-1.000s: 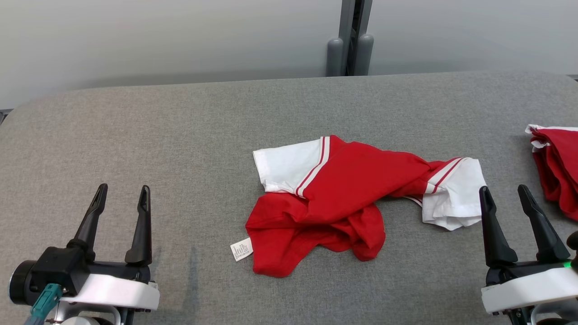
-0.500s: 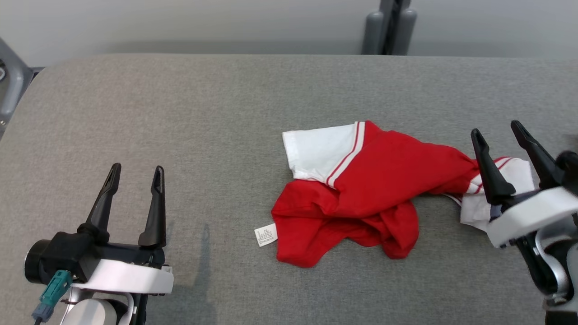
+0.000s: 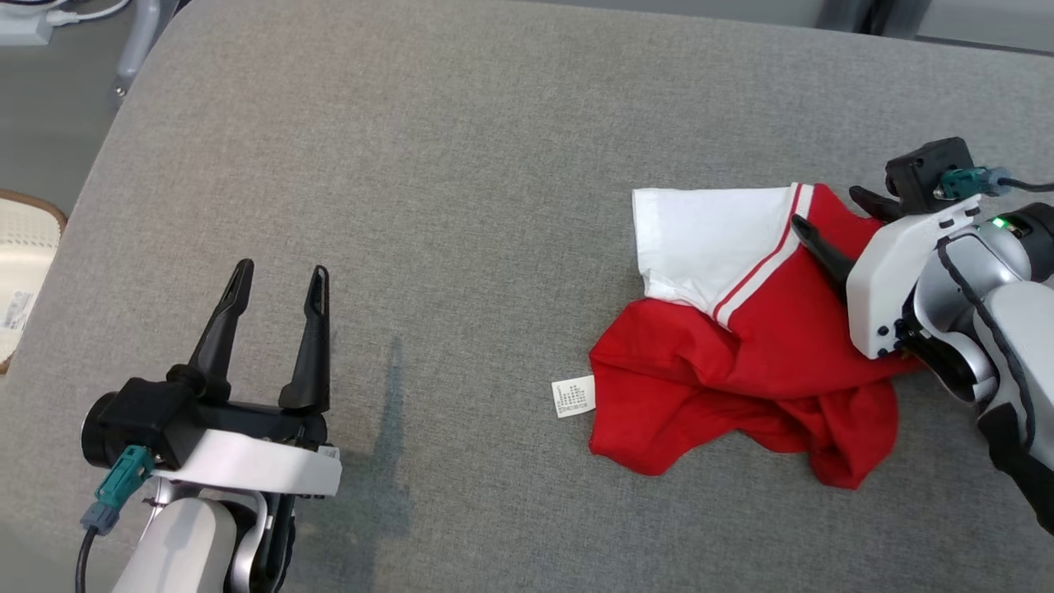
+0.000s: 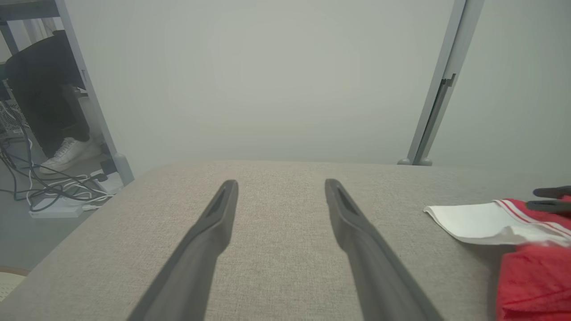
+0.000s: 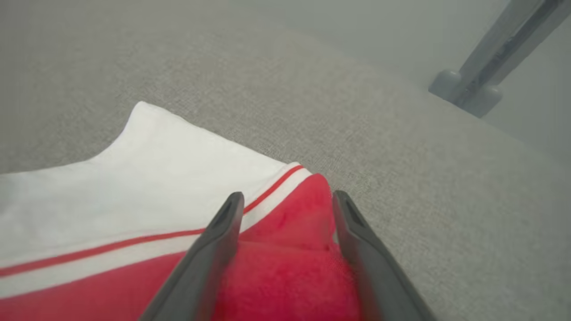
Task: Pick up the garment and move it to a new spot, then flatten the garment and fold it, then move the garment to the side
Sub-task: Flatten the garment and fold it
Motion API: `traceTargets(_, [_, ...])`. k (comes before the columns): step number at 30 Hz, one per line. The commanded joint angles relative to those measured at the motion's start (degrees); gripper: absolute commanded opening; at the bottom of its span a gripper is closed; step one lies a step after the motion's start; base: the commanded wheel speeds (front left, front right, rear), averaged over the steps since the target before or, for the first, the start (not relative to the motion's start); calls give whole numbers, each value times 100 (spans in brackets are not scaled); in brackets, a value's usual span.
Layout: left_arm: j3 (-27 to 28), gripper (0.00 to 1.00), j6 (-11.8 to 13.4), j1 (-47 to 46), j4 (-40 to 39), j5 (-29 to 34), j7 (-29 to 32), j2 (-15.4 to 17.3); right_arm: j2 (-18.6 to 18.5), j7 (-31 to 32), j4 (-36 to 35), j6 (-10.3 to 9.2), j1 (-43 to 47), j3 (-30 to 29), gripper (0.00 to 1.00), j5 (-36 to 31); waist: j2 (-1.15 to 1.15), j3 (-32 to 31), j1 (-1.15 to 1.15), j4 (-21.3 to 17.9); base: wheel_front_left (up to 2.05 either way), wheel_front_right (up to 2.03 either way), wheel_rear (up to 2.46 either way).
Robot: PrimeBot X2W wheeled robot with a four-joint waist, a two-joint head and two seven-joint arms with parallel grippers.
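The garment (image 3: 741,354) is a crumpled red shirt with white, red-striped sleeves, lying on the right half of the grey table (image 3: 461,165). A white label (image 3: 574,395) sticks out at its left. My right gripper (image 3: 823,206) reaches in from the right, open, over the seam between the red body and a white sleeve. In the right wrist view a red fold (image 5: 290,223) sits between the open fingers of this gripper (image 5: 287,194). My left gripper (image 3: 282,268) stands open over bare table at the lower left, well apart from the garment (image 4: 531,276). The right arm hides the garment's right end.
The table's left edge (image 3: 99,189) runs close beside my left arm, with a pale woven basket (image 3: 20,280) on the floor beyond it. A grey post (image 4: 439,89) stands behind the table. Cables and a person's white shoe (image 4: 67,154) are on the floor at far left.
The camera has turned and tipped down, shifting the whole picture. My right gripper has swung down and inward from beside the white sleeve onto the garment's red shoulder. The left gripper keeps its pose.
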Motion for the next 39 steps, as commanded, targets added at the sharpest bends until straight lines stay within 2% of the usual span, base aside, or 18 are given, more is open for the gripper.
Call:
traceTargets(1, [30, 100, -54, -144, 34, 40, -37, -13, -88, 52, 217, -1, -180, 208, 100, 77, 0, 140, 0, 135, 0, 0, 0])
traceTargets(8, [275, 100, -260, -272, 131, 220, -38, -227, -47, 437, 1325, -1, -759, 1107, 100, 636, 0, 284, 0, 176, 0, 0, 0])
traceTargets(9, [309, 100, -287, -280, 143, 239, -38, -257, -51, 416, 1378, -1, -817, 1176, 65, 722, 0, 287, 0, 165, 0, 0, 0])
traceTargets(10, [343, 100, -312, -287, 152, 265, -38, -277, -36, 358, 1386, -1, -855, 1226, 38, 825, 0, 288, 0, 150, 0, 0, 0])
traceTargets(11, [380, 100, -326, -289, 164, 285, -38, -293, -28, 305, 1378, -1, -903, 1259, 0, 893, 0, 282, 0, 129, 0, 0, 0])
traceTargets(20, [665, 100, -479, -208, 180, 494, -39, -385, -187, -565, 807, -1, -1344, 1291, 0, 1287, 0, 175, 0, -191, 0, 0, 0])
traceTargets(30, [874, 100, -541, -57, 164, 636, -39, -336, -434, -1518, -420, 0, -1347, 662, 0, 1219, 0, -42, 0, -687, 0, 0, 0])
traceTargets(35, [945, 100, -503, 17, 115, 669, -39, -292, -659, -1611, -1363, -1, -421, 153, 0, 1087, 0, -140, 0, -956, 0, 0, 0])
traceTargets(39, [976, 100, -481, 87, 88, 677, -39, -260, -666, -1613, -1811, -1, 855, -427, 0, 1054, 0, -202, 0, -1114, 0, 0, 0])
